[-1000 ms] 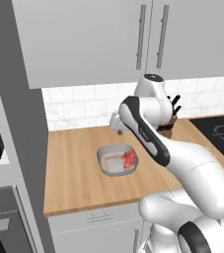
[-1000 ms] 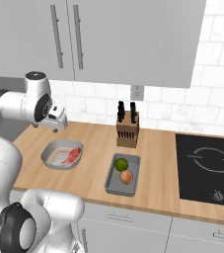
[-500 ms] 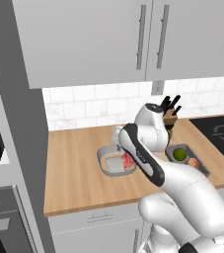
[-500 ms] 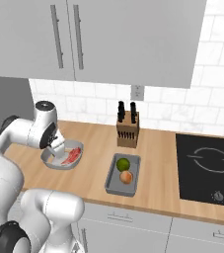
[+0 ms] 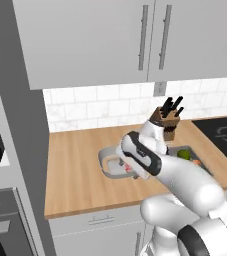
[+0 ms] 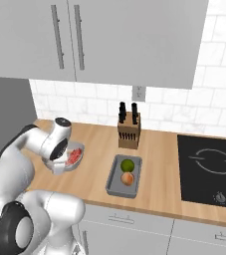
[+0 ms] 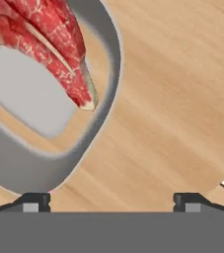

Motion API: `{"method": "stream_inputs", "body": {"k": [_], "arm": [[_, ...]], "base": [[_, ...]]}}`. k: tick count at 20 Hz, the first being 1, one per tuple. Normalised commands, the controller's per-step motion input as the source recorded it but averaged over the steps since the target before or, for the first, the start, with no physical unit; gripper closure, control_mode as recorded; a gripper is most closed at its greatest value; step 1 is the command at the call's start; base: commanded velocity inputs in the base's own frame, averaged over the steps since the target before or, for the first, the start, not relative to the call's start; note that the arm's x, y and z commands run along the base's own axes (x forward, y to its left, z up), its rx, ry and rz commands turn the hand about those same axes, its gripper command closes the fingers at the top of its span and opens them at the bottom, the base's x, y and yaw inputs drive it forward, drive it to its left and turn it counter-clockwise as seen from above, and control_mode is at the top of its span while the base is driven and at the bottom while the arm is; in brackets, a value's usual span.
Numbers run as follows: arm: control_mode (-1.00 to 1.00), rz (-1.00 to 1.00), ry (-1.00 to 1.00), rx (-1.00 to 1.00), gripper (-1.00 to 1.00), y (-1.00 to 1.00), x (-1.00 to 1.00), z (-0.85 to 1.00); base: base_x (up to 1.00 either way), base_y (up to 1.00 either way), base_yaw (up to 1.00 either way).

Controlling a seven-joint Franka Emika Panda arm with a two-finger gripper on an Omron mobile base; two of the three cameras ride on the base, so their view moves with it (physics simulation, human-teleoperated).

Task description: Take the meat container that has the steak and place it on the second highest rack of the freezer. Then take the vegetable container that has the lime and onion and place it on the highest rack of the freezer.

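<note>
While my arm bends low over the wooden counter (image 6: 159,149), my claw (image 7: 111,200) hangs just above the meat container (image 7: 44,163) with its jaws spread as wide as they go, grasping nothing. In the hand view my two fingertips (image 7: 34,201) stand far apart, one right at the tub's thick grey rim, the other over bare wood; whether either one touches the rim I cannot tell.

Counting from the biggest down: one counter, one black cooktop (image 6: 211,169) at its far end, two containers, one knife block (image 6: 128,130) by the tiled wall, one steak, one lime, one onion.

One steak (image 7: 49,44) lies in the meat container, red with pale marbling, slanting across the light-grey floor and leaning up onto the rim. In the right base view that tub (image 6: 77,157) sits on the counter just beside my wrist.

Well apart from it, in front of the knife block, lies the vegetable container (image 6: 115,185), a flat dark-grey tray. Inside it sit one lime (image 6: 127,165) and one onion (image 6: 127,179), close together, the lime nearer the wall and the onion nearer the counter's front edge.
</note>
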Motion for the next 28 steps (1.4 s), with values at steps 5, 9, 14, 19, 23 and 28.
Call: {"method": "stream_inputs", "body": {"k": [5, 9, 14, 19, 23, 28], "arm": [[-1.00, -0.01, 0.20, 0.00, -1.00, 0.00, 0.39, -0.21], [-1.00, -0.01, 0.11, -0.05, -1.00, 0.02, 0.08, -0.50], [-1.00, -0.03, 0.01, -0.06, -1.00, 0.09, -0.08, -0.32], [-1.00, -0.08, -0.17, -0.18, -1.00, 0.02, 0.00, -0.04], [-1.00, -0.05, -0.03, -0.12, -1.00, 0.02, -0.04, -0.48], [-1.00, 0.00, 0.00, 0.00, 1.00, 0.00, 0.00, -0.07]], "base": [[0.00, 0.00, 0.00], [0.00, 0.00, 0.00], [0.00, 0.00, 0.00], [0.00, 0.00, 0.00], [0.00, 0.00, 0.00], [0.00, 0.00, 0.00]]}}
